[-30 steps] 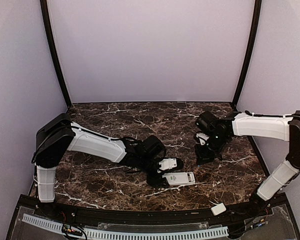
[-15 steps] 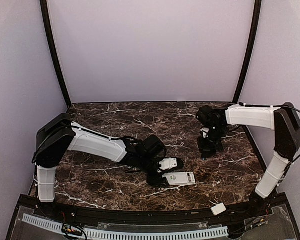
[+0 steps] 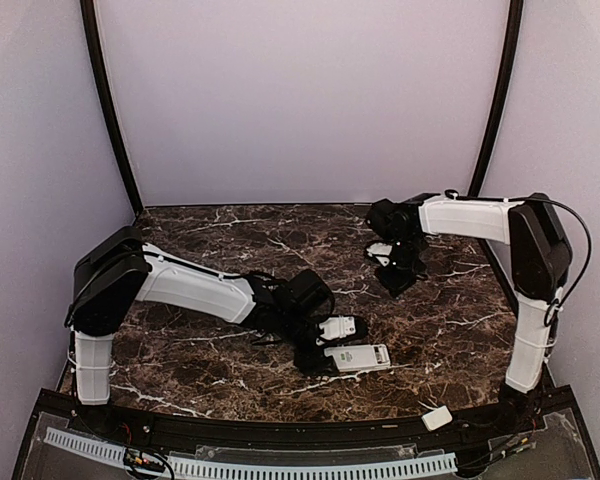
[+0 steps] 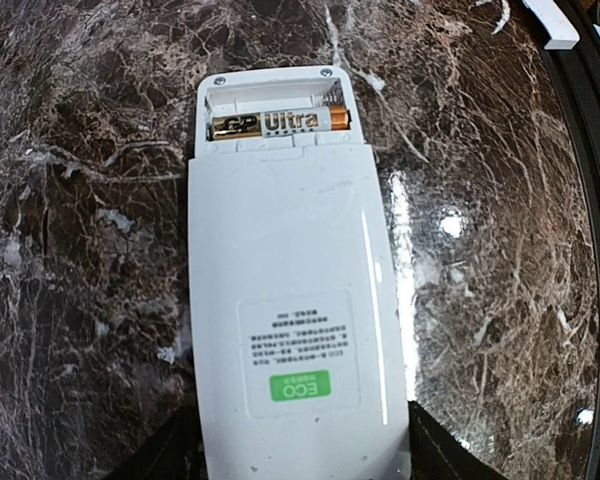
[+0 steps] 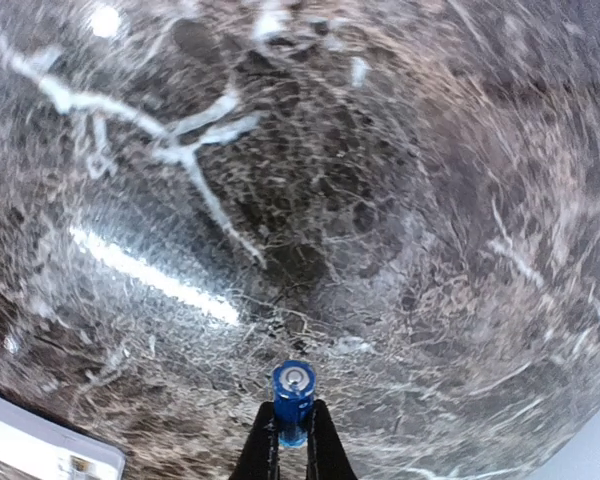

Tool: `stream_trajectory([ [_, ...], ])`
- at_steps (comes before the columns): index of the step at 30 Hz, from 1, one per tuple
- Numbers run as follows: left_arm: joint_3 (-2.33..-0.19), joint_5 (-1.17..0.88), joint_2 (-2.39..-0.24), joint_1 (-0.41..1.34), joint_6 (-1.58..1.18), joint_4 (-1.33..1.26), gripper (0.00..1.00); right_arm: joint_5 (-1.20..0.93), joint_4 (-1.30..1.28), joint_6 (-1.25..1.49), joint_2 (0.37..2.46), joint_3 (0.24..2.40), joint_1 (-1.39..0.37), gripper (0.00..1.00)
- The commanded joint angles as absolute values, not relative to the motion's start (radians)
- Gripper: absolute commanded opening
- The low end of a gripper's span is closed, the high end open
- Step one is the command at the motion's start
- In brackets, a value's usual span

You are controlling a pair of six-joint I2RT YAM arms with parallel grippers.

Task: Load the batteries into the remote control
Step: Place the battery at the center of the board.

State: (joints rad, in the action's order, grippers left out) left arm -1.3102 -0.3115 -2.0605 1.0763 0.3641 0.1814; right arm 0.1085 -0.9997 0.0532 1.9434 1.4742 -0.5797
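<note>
HIDDEN: left claw [image 4: 305, 462] fingers cut off at frame edge, flanking face-down remote control [image 4: 290, 330] near front of table [image 3: 210, 240], grip unclear | bay open, one GP Ultra battery [image 4: 278, 123] seated | right claw [image 5: 293, 432] pinches blue battery [image 5: 294, 386] over bare far-right marble | ROOM: white cover piece [image 3: 437, 418] on front rim, apart

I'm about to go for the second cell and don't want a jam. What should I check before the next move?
1. Battery clamped in right gripper: ok.
2. Remote compartment open, cover off: ok.
3. Free slot beside the gold cell: ok, looks empty.
4. Left gripper steadying the remote: cannot tell.
5. Battery above the compartment: not ok; it hangs over the table, away from the remote.
6. Polarity matched: cannot tell.
</note>
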Motion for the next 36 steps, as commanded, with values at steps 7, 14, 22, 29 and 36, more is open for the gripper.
stream_trajectory([
  [7,-1.28,-0.298,-1.943,1.067,0.396,0.446,0.71,0.127,-0.943,-0.631,1.752,1.257,-0.696,0.0],
  [14,-1.277,-0.401,-1.852,1.026,0.385,0.439,0.71,0.11,-0.885,-0.956,1.577,1.015,-0.797,0.0],
  [22,-1.284,-0.404,-1.809,0.993,0.379,0.449,0.71,0.259,-0.802,-1.189,1.506,0.814,-0.91,0.0],
  [29,-1.289,-0.398,-1.809,0.981,0.382,0.464,0.72,0.226,-0.771,-1.196,1.543,0.794,-0.949,0.13],
  [36,-1.292,-0.398,-1.815,0.981,0.381,0.471,0.72,0.26,-0.75,-1.203,1.563,0.798,-0.949,0.24],
])
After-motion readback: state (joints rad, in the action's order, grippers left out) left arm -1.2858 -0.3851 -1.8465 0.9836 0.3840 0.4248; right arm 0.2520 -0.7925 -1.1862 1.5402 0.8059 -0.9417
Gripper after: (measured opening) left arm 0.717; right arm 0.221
